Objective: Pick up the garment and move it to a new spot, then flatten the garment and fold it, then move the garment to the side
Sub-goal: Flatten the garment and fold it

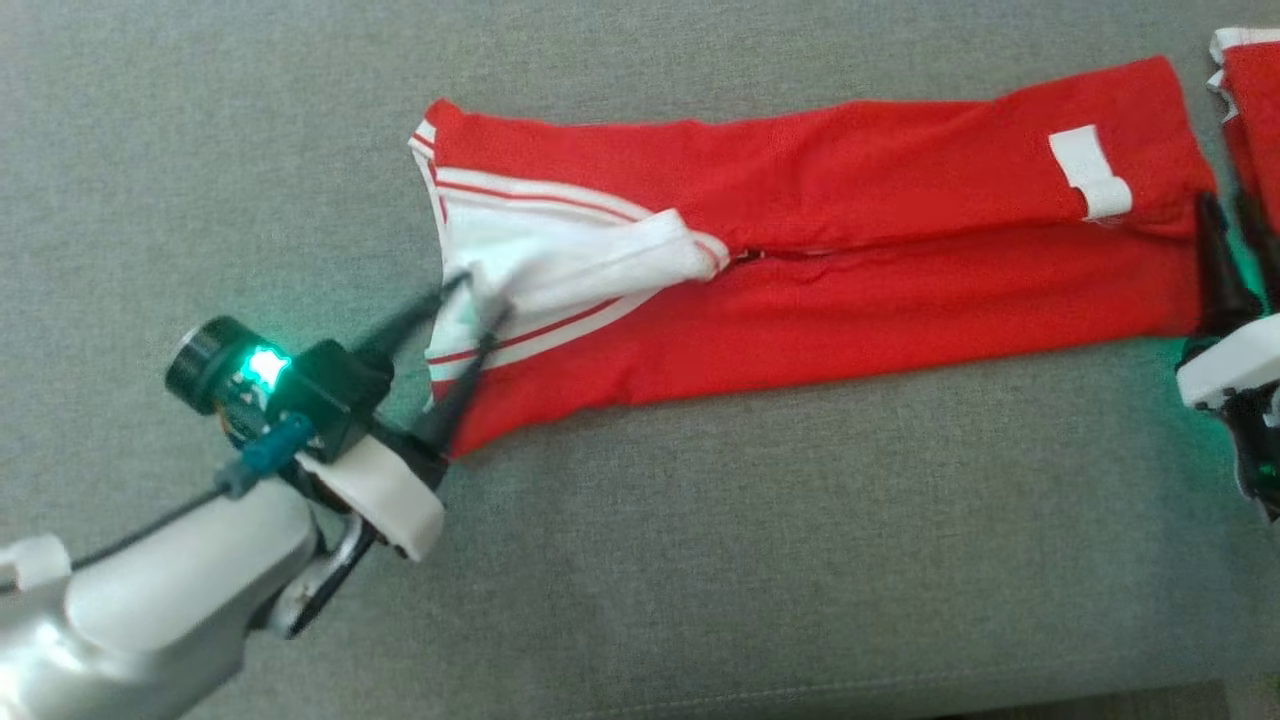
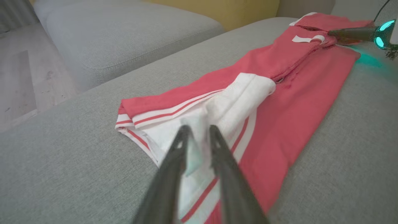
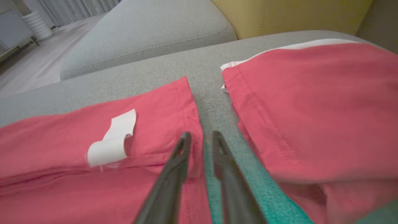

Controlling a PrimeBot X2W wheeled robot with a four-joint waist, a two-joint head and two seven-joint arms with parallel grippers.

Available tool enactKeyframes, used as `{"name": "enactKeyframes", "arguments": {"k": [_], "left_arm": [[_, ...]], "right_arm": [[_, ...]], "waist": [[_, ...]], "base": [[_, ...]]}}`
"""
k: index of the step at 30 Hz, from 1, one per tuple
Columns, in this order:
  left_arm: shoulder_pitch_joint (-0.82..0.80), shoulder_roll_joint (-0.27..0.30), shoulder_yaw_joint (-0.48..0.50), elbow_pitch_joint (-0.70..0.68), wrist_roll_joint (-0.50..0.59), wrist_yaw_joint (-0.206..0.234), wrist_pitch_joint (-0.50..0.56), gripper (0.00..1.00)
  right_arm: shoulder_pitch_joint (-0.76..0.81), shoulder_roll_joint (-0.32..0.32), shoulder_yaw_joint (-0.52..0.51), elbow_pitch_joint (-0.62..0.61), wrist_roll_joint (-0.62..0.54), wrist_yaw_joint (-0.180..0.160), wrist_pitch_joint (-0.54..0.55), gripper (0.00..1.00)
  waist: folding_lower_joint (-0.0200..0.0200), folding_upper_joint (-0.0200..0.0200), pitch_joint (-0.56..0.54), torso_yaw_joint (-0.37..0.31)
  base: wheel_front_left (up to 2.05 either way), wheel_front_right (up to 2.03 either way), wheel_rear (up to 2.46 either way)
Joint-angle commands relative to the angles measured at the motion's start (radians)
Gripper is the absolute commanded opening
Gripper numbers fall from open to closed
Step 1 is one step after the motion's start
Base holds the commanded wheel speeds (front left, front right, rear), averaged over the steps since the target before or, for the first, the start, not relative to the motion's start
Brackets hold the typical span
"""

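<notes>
The garment (image 1: 850, 240) is red with a white, red-striped collar end and lies folded into a long band across the grey cushion (image 1: 700, 560). My left gripper (image 1: 484, 295) hovers at its white left end (image 2: 236, 102), the fingers (image 2: 174, 168) a small gap apart with white cloth showing between them. My right gripper (image 1: 1225, 200) is at the garment's right hem (image 3: 183, 102), fingers (image 3: 174, 174) narrowly apart, one over the red edge and one over bare cushion. A white label (image 3: 112, 140) lies near that hem.
A second red piece with a white edge (image 1: 1250, 90) (image 3: 311, 102) lies just past the right hem, a strip of cushion between them. Behind are another grey cushion (image 2: 124, 37) and a yellow one (image 3: 295, 15). The floor (image 2: 18, 77) lies beyond the far edge.
</notes>
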Motion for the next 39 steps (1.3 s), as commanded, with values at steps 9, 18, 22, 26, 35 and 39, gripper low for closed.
{"name": "enactKeyframes", "arguments": {"k": [9, 18, 22, 26, 35, 39], "left_arm": [[0.164, -0.145, 0.22, 0.013, 0.026, 0.189, -0.123, 1.0], [0.407, -0.344, 0.474, -0.014, 0.301, 0.288, -0.124, 1.0], [0.502, -0.439, 0.549, -0.044, 0.402, 0.28, -0.124, 1.0], [0.59, -0.51, 0.613, -0.067, 0.501, 0.227, -0.124, 1.0], [0.666, -0.57, 0.718, -0.054, 0.59, 0.138, -0.124, 1.0], [0.688, -0.587, 0.748, -0.049, 0.618, 0.101, -0.124, 1.0]], "right_arm": [[0.176, 0.074, -0.206, -0.098, -0.04, 0.007, -0.043, 1.0], [0.21, 0.113, -0.34, -0.094, -0.079, 0.007, -0.039, 1.0], [0.183, 0.105, -0.379, -0.03, -0.082, 0.007, -0.01, 1.0], [0.154, 0.101, -0.393, 0.081, -0.095, 0.007, 0.046, 1.0], [0.141, 0.121, -0.359, 0.155, -0.064, 0.007, 0.095, 0.0], [0.146, 0.1, -0.351, 0.147, -0.049, 0.007, 0.049, 0.0]], "waist": [[0.0, -0.0001, -0.062, 0.03], [0.0, -0.0001, -0.099, 0.105], [0.0, -0.0001, -0.11, 0.145], [0.0, -0.0001, -0.122, 0.184], [0.0, -0.0001, -0.162, 0.201], [0.0, -0.0001, -0.188, 0.191]], "base": [[0.0, 0.0, 0.0], [0.0, 0.0, 0.0], [0.0, 0.0, 0.0], [0.0, 0.0, 0.0], [0.0, 0.0, 0.0], [0.0, 0.0, 0.0]]}}
